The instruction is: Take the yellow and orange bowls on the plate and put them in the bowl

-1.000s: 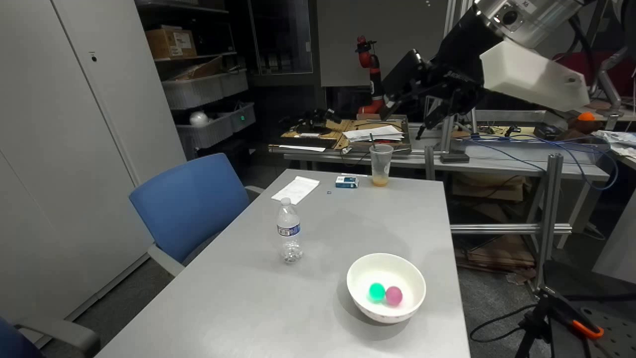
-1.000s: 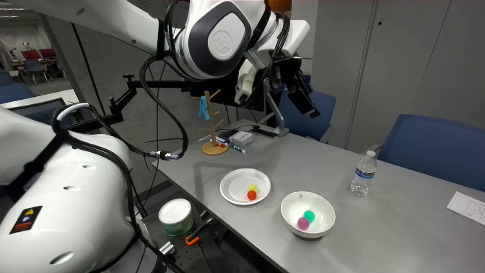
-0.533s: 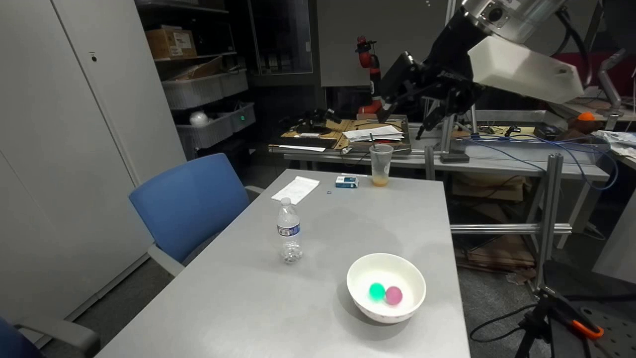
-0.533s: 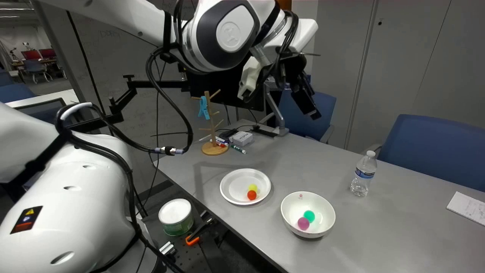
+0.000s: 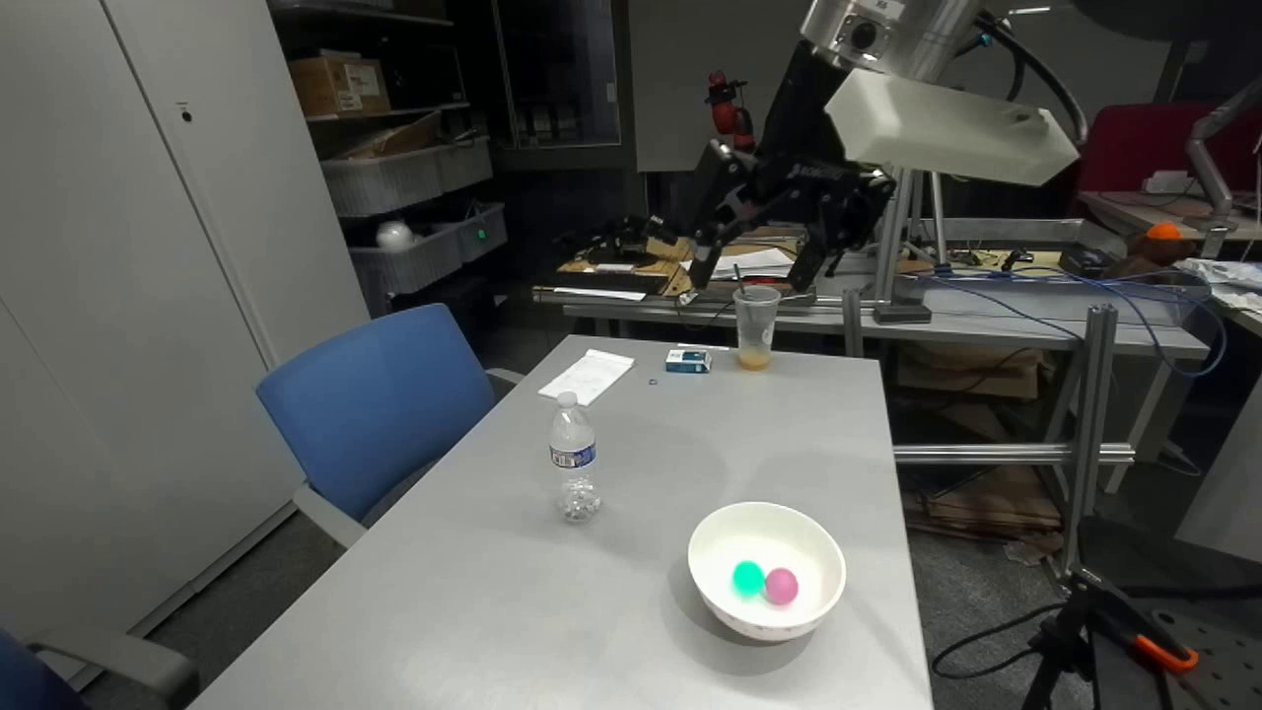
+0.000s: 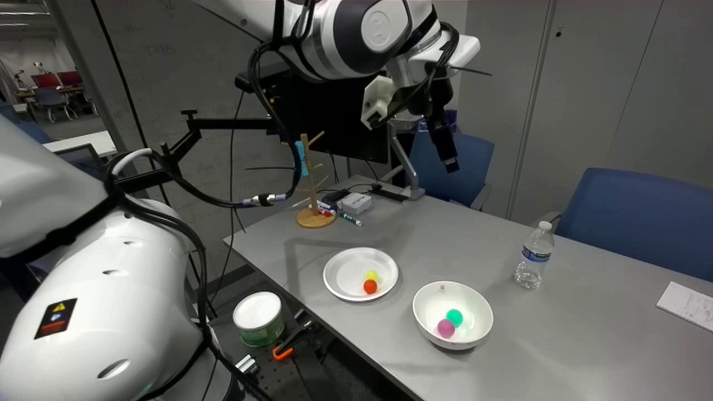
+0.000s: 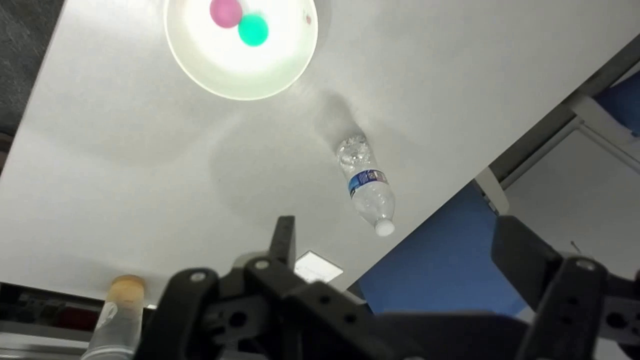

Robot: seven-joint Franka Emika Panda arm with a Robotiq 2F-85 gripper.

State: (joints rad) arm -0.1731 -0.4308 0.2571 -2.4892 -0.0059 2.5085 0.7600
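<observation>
A small yellow ball (image 6: 371,275) and an orange-red ball (image 6: 370,287) lie close together on the white plate (image 6: 342,270) in an exterior view. The plate is out of view in the wrist view. The white bowl (image 6: 429,303) stands beside the plate and holds a green ball (image 6: 454,317) and a purple ball (image 6: 446,329). The bowl also shows in an exterior view (image 5: 767,627) and in the wrist view (image 7: 240,82). My gripper (image 5: 751,279) is open and empty, high above the table, away from plate and bowl. Its spread fingers show in the wrist view (image 7: 395,232).
A clear water bottle (image 6: 536,256) stands upright near the bowl. A wooden peg stand (image 6: 315,218), markers, a white box (image 6: 355,204) and a monitor (image 6: 334,122) are at one end. A cup (image 5: 756,330), a small box (image 5: 688,361) and paper (image 5: 589,377) are at the other.
The arm has swung across, leftward in an exterior view, and the gripper has turned to point more steeply down. It stays open. The plate, bowl and balls have not moved.
</observation>
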